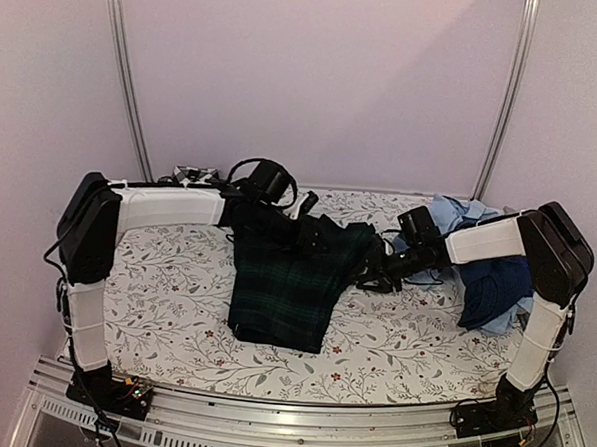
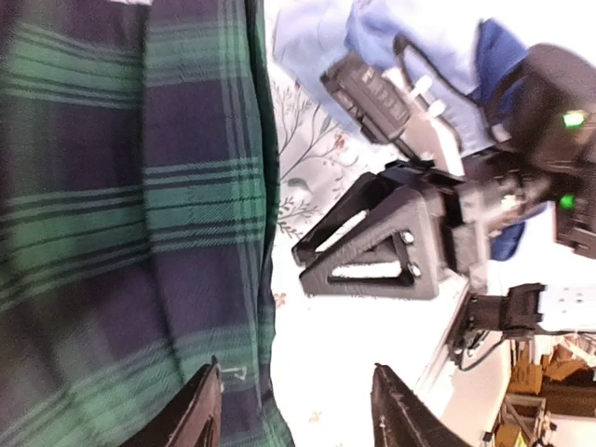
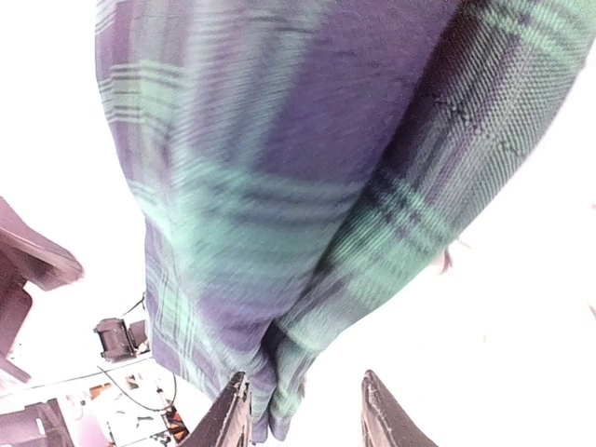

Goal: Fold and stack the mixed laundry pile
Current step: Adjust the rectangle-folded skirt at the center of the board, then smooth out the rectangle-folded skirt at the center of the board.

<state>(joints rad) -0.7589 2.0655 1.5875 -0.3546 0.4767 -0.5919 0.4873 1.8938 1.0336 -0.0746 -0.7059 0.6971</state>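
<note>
The dark green-navy plaid garment [image 1: 280, 283] lies spread on the floral table covering [image 1: 176, 267] in the middle. The rest of the laundry pile sits at the right: a light blue piece [image 1: 457, 212] and a navy piece [image 1: 496, 284]. My left gripper [image 1: 316, 234] hovers over the plaid's far right corner; the left wrist view shows it open [image 2: 293, 400], one finger over the plaid [image 2: 112, 186], the other over bare covering. My right gripper [image 1: 368, 275] is at the plaid's right edge, open [image 3: 303, 410], with the plaid's hem [image 3: 279, 233] beside its left finger [image 3: 228, 414], not pinched.
A black-and-white checked piece [image 1: 191, 174] lies at the back left behind the left arm. The right arm's forearm [image 1: 478, 241] crosses above the pile. Metal frame posts [image 1: 126, 74] stand at the back corners, and an aluminium rail [image 1: 298, 419] runs along the near edge.
</note>
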